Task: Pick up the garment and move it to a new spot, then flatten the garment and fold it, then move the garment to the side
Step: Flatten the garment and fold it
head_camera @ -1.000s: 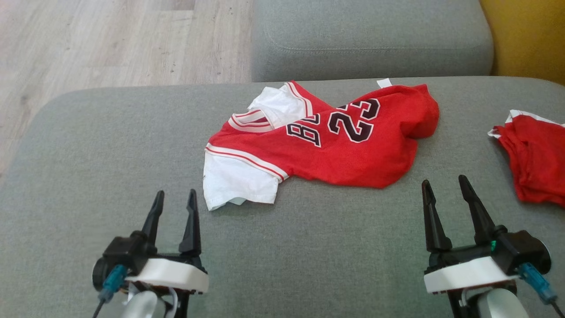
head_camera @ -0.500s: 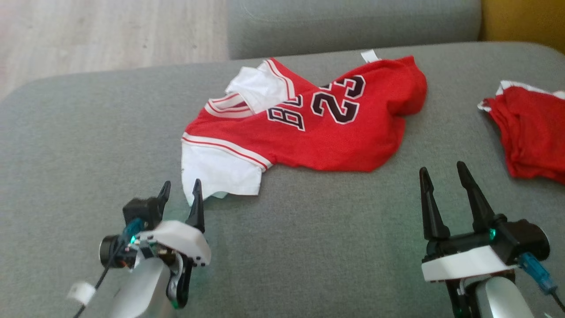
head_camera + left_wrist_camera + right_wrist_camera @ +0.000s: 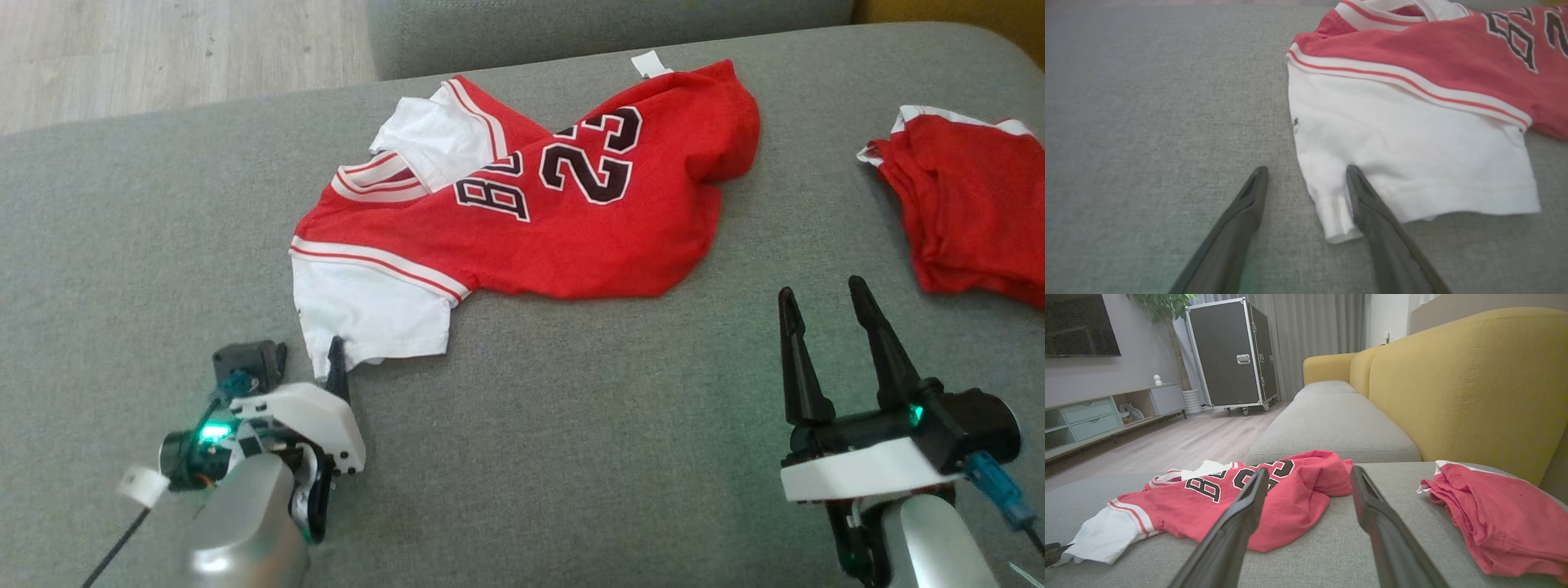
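The garment (image 3: 571, 237) is a red jersey with "23" and white sleeves, lying rumpled on the grey sofa cushion (image 3: 571, 441). My left gripper (image 3: 306, 355) is open and tilted down at the near corner of the white sleeve (image 3: 367, 302). In the left wrist view the left gripper (image 3: 1306, 174) has one finger on the sleeve (image 3: 1396, 155) and the other on bare cushion, with the sleeve's hem corner between them. My right gripper (image 3: 821, 291) stands open and empty, short of the jersey's red hem; the right wrist view shows the right gripper (image 3: 1309, 473) facing the jersey (image 3: 1216, 502).
A second red garment (image 3: 971, 220) lies bunched at the cushion's right end. Behind it rises a yellow sofa back (image 3: 1453, 375). Another grey cushion (image 3: 1331, 424) lies beyond, wooden floor (image 3: 163, 57) to the left, and a black wheeled case (image 3: 1229, 355) stands far off.
My left gripper has moved forward and tipped down until it reached the white sleeve's corner. The head camera has shifted, sliding the whole scene up and left. The right gripper has held its pose.
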You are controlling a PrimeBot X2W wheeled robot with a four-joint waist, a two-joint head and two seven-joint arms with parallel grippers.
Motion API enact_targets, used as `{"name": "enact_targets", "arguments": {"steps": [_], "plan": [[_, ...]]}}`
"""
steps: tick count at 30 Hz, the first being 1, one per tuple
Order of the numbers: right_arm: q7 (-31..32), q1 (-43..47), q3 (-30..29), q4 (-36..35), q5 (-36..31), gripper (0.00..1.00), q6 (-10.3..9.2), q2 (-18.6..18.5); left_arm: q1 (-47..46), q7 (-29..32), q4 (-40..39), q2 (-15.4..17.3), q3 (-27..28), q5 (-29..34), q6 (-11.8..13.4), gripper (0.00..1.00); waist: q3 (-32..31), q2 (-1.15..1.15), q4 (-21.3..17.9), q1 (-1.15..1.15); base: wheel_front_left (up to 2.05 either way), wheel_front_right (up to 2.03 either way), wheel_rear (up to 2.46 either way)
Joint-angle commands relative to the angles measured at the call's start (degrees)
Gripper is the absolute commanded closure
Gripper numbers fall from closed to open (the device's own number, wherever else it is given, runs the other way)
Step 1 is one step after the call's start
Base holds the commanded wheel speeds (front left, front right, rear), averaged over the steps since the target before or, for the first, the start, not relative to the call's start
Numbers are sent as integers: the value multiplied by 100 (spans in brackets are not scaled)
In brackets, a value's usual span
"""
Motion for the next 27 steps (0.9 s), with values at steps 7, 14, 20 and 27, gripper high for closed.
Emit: {"name": "enact_targets", "arguments": {"steps": [7, 14, 20, 27], "plan": [[-37, -193, 85, -187, 21, 0, 19, -25, -293, -292, 54, 49, 18, -86, -424, 100, -38, 0, 27, -1, 0, 0, 0], [-37, -159, 103, -171, 60, 0, 19, -25, -350, -619, 82, 99, 120, -196, -474, 100, -126, 0, 117, -1, 0, 0, 0], [-37, -120, 125, -164, 75, 0, 19, -25, -399, -996, -53, 315, 330, -231, -271, 100, -196, 0, 219, -1, 0, 0, 0], [-37, -79, 156, -151, 67, 0, 19, -25, -219, -1145, -528, 605, 670, -185, -64, 100, -238, 0, 327, -1, 0, 0, 0]]}}
